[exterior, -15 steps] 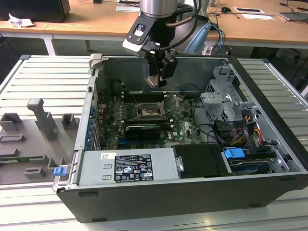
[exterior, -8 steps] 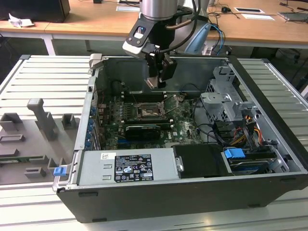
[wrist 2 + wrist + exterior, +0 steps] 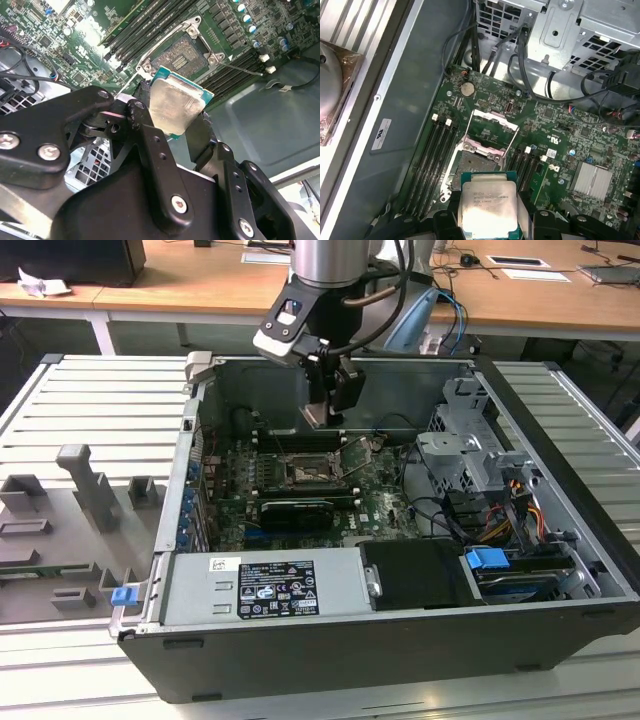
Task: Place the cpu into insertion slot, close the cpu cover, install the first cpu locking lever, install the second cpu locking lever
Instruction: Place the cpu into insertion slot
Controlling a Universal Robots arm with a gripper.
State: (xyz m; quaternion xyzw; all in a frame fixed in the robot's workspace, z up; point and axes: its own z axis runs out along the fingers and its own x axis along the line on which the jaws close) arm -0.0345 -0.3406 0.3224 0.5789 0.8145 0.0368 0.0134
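Silvery cpu (image 3: 176, 105) sits clamped between the black fingers of the gripper (image 3: 172, 122) — above the insertion slot (image 3: 182, 55), apart from it. The cpu cover (image 3: 492, 114) stands open.

Brushed silver cylindrical arm tube (image 3: 330, 260), black wrist housing (image 3: 290, 328), looping black cables (image 3: 403, 280), matte black jointed fingers (image 3: 150, 150), round silver screws (image 3: 179, 204) in the black linkage plates (image 3: 35, 135)

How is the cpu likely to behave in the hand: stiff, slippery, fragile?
Probably stiff: the cpu is a flat plate with a metal top and shows no bend held in the hand. Its smooth, shiny top and thin gripped edges suggest it could slip or twist. Likely light, being so thin.
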